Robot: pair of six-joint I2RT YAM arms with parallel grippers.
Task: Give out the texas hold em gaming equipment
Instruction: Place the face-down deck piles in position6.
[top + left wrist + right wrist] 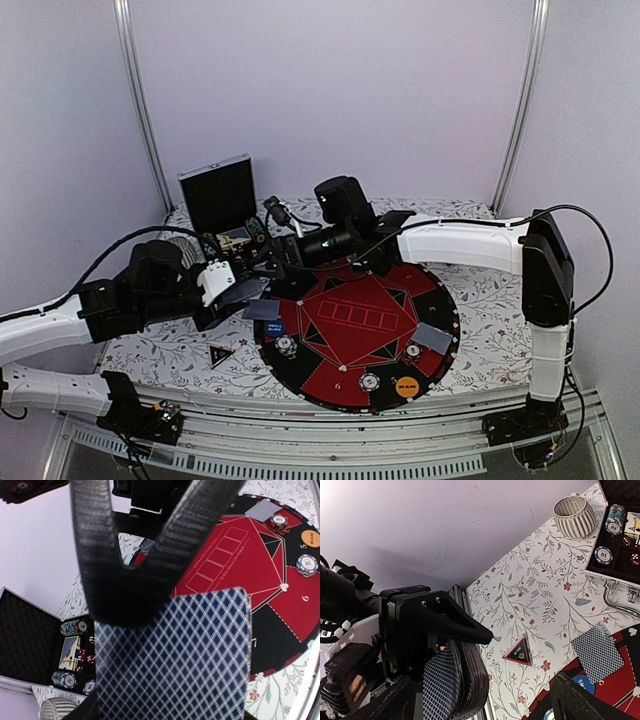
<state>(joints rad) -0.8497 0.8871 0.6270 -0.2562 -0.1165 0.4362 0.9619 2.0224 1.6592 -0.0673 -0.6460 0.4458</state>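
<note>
Currently mid-deal. Left pincer [240, 292] is clenched on the deck of cards [175, 660], patterned back showing, held over the worktop [150, 350] at the left rim of the mat [440, 300]. Right pincer [275, 262] is spread wide and empty, just beyond the deck.

Laid out so far:
- near card [262, 311], just below the left pincer
- far card [433, 337], well to its right
- chips [287, 345], blue button [276, 327] and orange button [406, 386] on the mat
- triangular marker [220, 353] off the mat, toward the bases

Judged next: right pincer nips the top card alone, draws it off and carries it to an undealt seat.

Left arm reaches in low; right arm folds across the mat.
</note>
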